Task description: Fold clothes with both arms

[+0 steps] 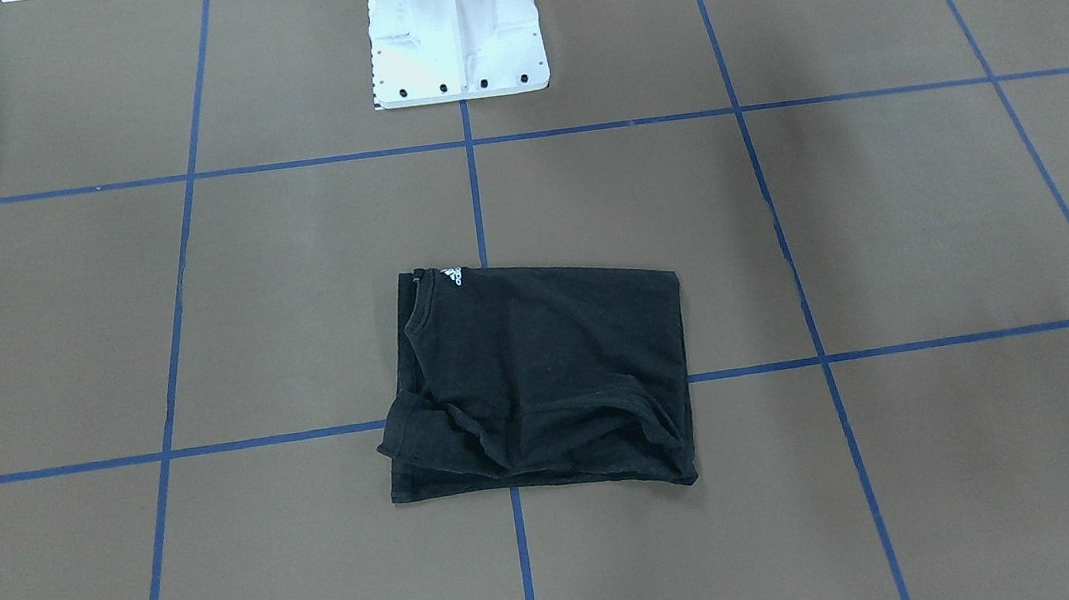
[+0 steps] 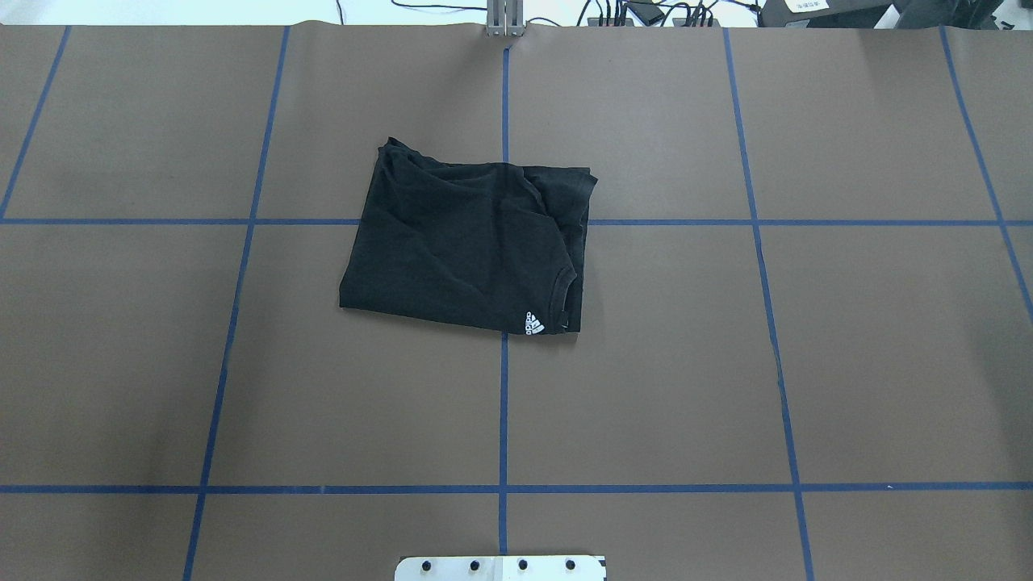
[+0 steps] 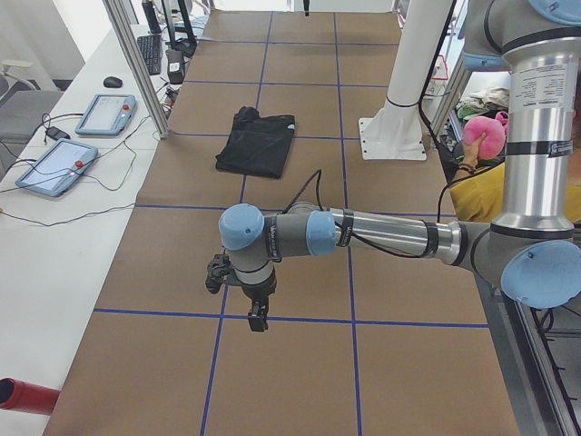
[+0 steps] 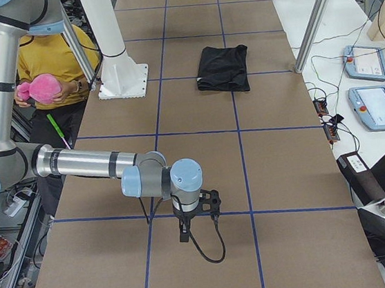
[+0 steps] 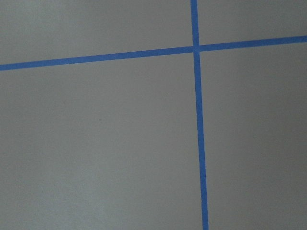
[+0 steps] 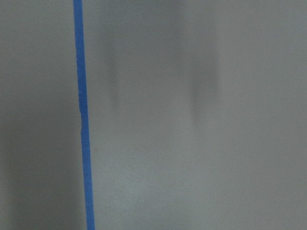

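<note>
T-shirt (image 2: 464, 242) lies folded but rumpled; we judge regrasping could unravel it. Well away from it hang left gripper (image 3: 259, 323) and right gripper (image 4: 183, 235); we cannot tell their spread.

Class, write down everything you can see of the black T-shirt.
The black T-shirt lies folded into a rough rectangle, soft, cotton-like, rumpled along one edge. A white logo sits beside the collar at one corner. It rests on the brown table, over crossing blue tape lines; nothing else touches it.
</note>
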Available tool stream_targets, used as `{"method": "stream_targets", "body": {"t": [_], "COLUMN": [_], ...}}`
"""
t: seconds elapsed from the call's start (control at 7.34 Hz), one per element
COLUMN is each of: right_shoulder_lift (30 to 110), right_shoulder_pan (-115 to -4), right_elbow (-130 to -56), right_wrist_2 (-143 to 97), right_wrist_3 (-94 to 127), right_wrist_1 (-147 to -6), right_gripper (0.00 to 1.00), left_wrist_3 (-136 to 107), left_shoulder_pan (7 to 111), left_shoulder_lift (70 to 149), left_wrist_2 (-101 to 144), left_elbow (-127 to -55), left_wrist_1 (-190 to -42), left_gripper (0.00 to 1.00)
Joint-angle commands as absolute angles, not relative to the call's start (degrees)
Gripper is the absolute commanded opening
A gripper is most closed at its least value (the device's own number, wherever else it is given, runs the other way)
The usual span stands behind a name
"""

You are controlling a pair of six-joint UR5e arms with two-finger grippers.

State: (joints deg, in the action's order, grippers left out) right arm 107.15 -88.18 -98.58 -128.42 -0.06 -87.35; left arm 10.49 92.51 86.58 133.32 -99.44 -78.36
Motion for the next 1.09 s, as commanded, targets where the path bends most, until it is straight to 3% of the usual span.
{"method": "stream_targets", "body": {"t": [0.0,0.95], "right_shoulder_lift": [107.4,106.9], "right_shoulder_pan": [-88.5,-90.8], "right_elbow": [-97.8,-97.9], "right_wrist_2": [-128.2,-128.8], "right_wrist_3": [-0.4,-0.6], "right_wrist_1": [-87.4,-87.2], "right_gripper": [1.00,1.00], "left_wrist_3": [9.8,10.2], "left_shoulder_pan": [92.5,92.4], "left_shoulder_lift": [88.1,86.9], "left_wrist_2": [133.9,133.8], "left_elbow": [-101.4,-100.5], "left_wrist_1": [-79.5,-83.5], "left_gripper": [1.00,1.00]}}
